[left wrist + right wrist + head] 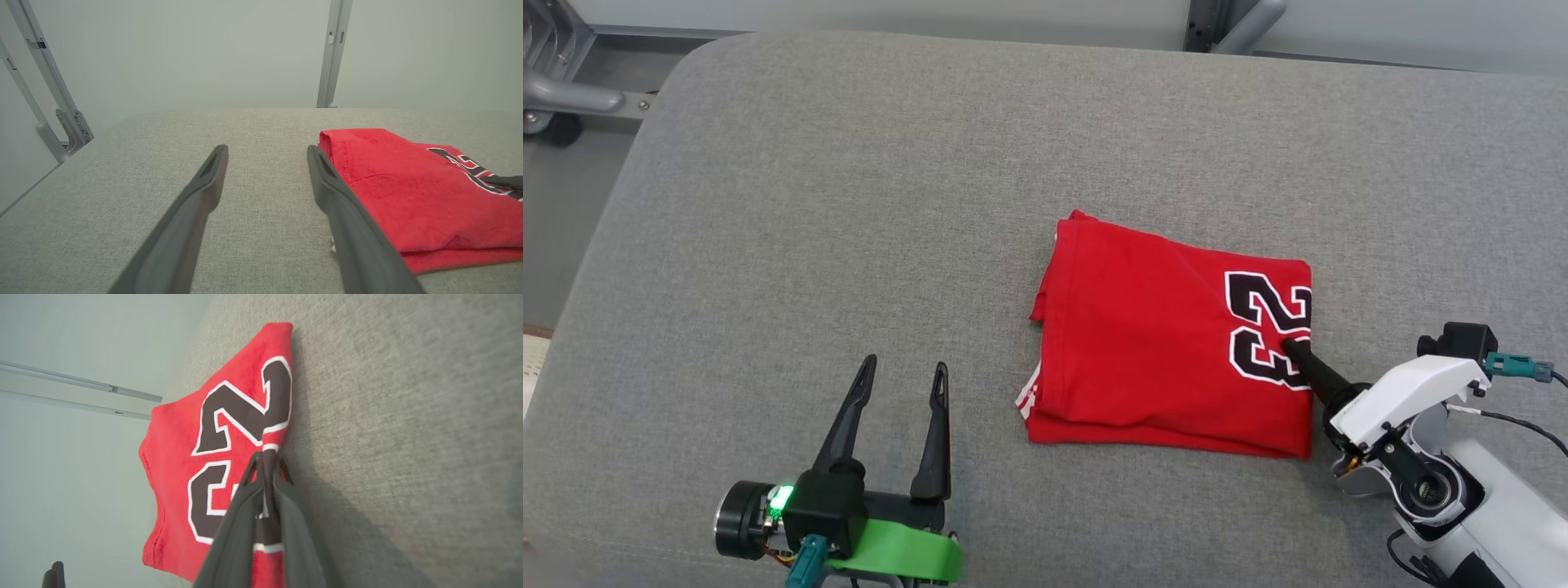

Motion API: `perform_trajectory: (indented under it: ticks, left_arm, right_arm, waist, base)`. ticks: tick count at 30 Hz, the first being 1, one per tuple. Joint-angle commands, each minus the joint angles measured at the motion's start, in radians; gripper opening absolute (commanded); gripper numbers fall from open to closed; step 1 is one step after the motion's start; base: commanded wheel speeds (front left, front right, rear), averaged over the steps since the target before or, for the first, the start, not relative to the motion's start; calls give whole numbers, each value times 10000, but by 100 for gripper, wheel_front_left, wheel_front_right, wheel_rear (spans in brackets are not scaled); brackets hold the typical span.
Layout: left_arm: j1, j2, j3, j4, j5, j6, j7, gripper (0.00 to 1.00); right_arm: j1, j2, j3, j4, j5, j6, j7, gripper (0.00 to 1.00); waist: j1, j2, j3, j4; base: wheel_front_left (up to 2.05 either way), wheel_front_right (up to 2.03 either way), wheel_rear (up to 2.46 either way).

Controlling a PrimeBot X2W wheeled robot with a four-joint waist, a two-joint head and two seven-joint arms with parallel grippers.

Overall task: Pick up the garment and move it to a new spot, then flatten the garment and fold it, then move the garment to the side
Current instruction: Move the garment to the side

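The garment [1152,343] is a red shirt with a black, white-edged number, folded into a rough rectangle on the grey fabric table [849,204]. My right gripper [1294,349] is shut on the garment's right edge, by the number. In the right wrist view its two dark fingers [241,506] pinch that edge of the garment [179,433] between them. My left gripper [907,371] stands open over bare cloth, to the left of the garment and apart from it. The left wrist view has its fingers [208,179] spread wide, with the garment [400,192] beside the right-hand finger.
Metal frame bars [572,94] stand past the table's far left corner, and another post [1233,24] rises behind its far edge. A pale wall runs behind the table. Grey table cloth stretches to the left of the garment and beyond it.
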Motion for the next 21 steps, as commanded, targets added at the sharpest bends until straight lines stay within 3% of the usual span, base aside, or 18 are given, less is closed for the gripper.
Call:
perform_trajectory:
  ticks: [1,10,21]
  left_arm:
    - [-131,15,10,5,44,41,-23,100]
    - [5,15,32,-20,199,-75,-23,100]
    - [-22,30,424,-40,664,-489,-23,100]
  right_arm:
    - [170,-41,82,-12,-2,1,-44,0]
    - [373,-392,439,-752,-575,1,-1090,0]
    - [-140,-748,1857,-1206,-1300,1,-2109,0]
  waist:
    - [0,0,-56,-65]
    - [0,0,-236,-1015]
    - [0,0,-299,-3559]
  base:
    - [0,0,0]
    - [0,0,0]
    - [0,0,0]
